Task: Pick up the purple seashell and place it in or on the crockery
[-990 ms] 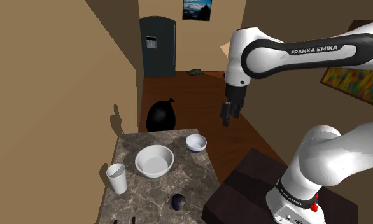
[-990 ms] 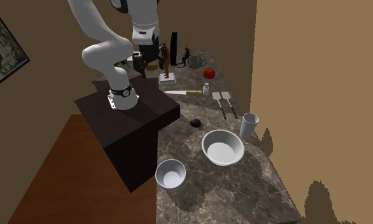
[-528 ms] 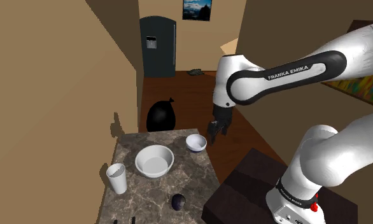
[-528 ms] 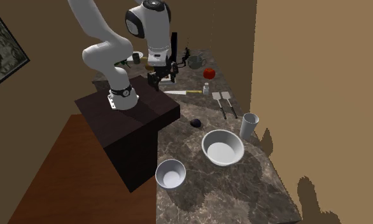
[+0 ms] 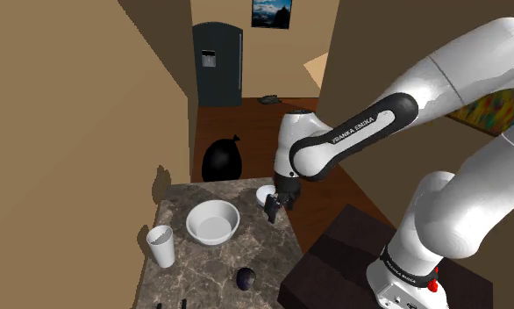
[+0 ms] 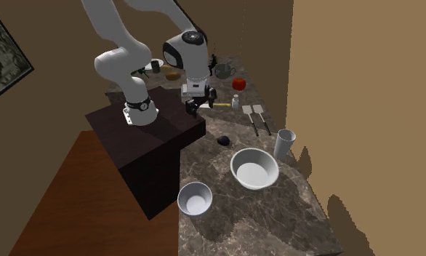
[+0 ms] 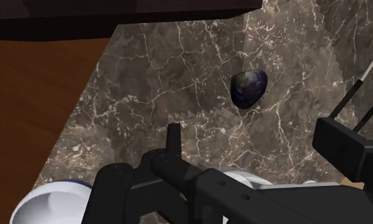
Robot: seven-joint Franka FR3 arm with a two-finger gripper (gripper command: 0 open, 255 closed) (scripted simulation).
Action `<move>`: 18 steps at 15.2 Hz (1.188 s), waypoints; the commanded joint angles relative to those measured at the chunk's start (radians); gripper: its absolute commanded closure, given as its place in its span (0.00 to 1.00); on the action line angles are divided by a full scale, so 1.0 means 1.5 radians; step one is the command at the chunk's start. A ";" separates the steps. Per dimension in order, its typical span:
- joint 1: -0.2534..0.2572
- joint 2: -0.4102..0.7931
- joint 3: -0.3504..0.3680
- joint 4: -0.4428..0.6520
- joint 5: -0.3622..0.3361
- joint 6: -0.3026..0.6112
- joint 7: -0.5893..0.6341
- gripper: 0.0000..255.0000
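The purple seashell [image 5: 246,279] lies on the marble counter [image 5: 203,272] near the shoulder view's lower edge, dark and glossy. In the second exterior view the seashell [image 6: 223,140] rests just off the stand's corner. A large white bowl [image 5: 213,221] and a small white bowl [image 5: 266,193] stand further back. My gripper [image 5: 271,209] hangs well above the counter, apart from the shell. In the wrist view the seashell [image 7: 249,88] lies ahead of my open gripper [image 7: 254,137], with nothing between the fingers; the small bowl [image 7: 48,203] is beside the hand.
A white cup [image 5: 161,246] stands beside the large bowl. Two spatulas [image 6: 259,118], a red fruit [image 6: 238,83] and other small items crowd the counter's far end in the second exterior view. The dark stand [image 6: 150,124] borders the counter. A black bag [image 5: 222,160] sits on the wood floor.
The arm has swung down and toward the counter. The gripper dropped from over the floor to a point still well above the counter. No object has moved.
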 commanded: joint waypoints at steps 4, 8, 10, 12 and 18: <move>0.024 0.142 0.025 0.015 0.046 0.146 0.007 0.00; 0.040 0.266 0.043 0.054 0.074 0.246 0.011 0.00; 0.049 0.328 0.050 0.080 0.084 0.290 0.013 0.00; 0.057 0.389 0.055 0.110 0.092 0.330 0.015 0.00; 0.077 0.525 0.061 0.188 0.098 0.406 0.023 0.00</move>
